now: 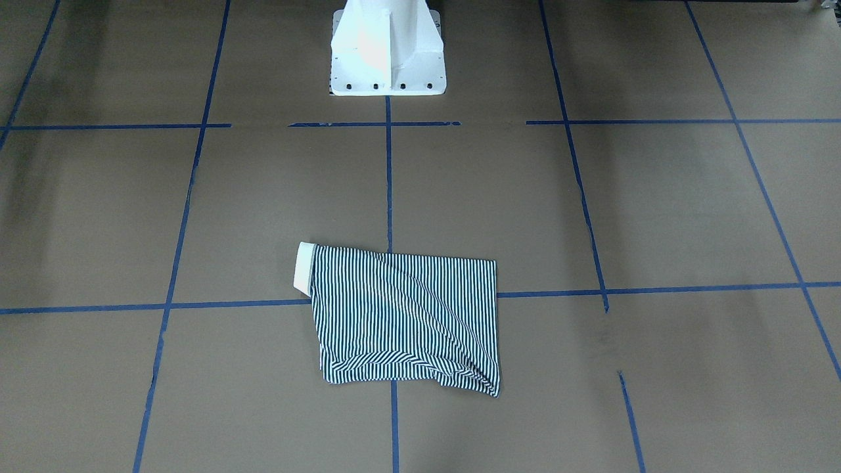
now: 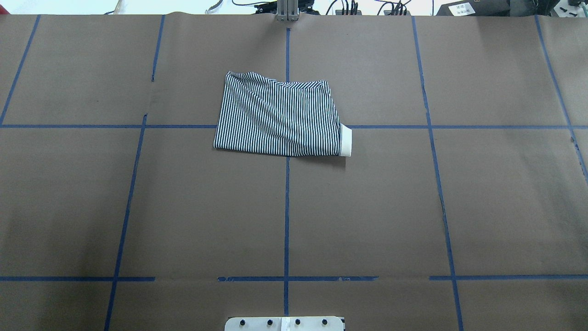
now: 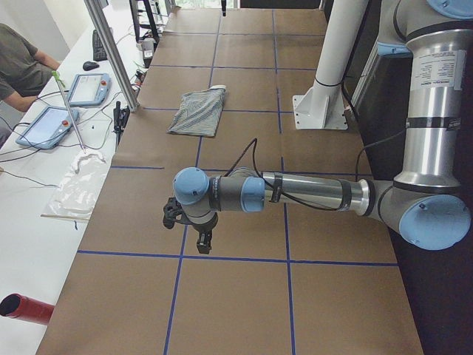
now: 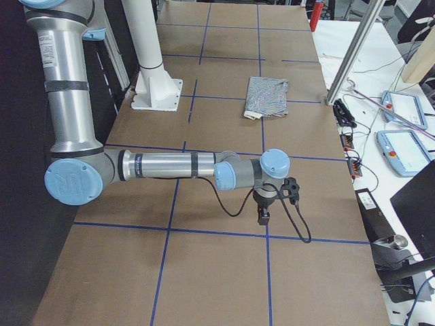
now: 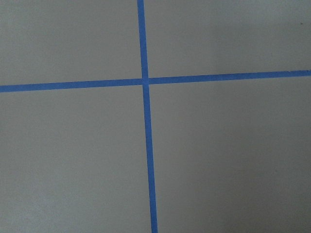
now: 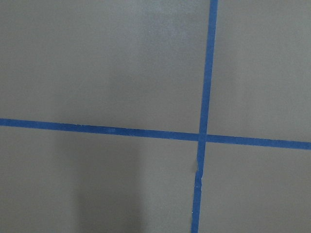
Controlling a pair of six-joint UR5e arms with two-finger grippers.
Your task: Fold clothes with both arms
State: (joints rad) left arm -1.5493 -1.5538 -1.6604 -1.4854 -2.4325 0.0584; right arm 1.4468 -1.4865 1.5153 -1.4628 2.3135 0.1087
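Observation:
The striped polo shirt (image 1: 404, 322) lies folded into a rough rectangle on the brown table, a cream band (image 1: 304, 266) sticking out at one corner. It also shows in the overhead view (image 2: 280, 119) and far off in both side views (image 3: 198, 112) (image 4: 267, 96). Neither arm is near it. My left gripper (image 3: 203, 240) hangs over bare table at the left end, and my right gripper (image 4: 263, 216) at the right end. Both are wide open. Both wrist views show only brown paper and blue tape.
The white pedestal base (image 1: 386, 49) stands at the robot's side of the table. Blue tape lines (image 2: 286, 207) grid the brown paper. A side bench holds teach pendants (image 3: 89, 87) (image 4: 404, 109), cables and a seated person (image 3: 18, 66). An aluminium post (image 3: 111, 44) rises at the table's far edge.

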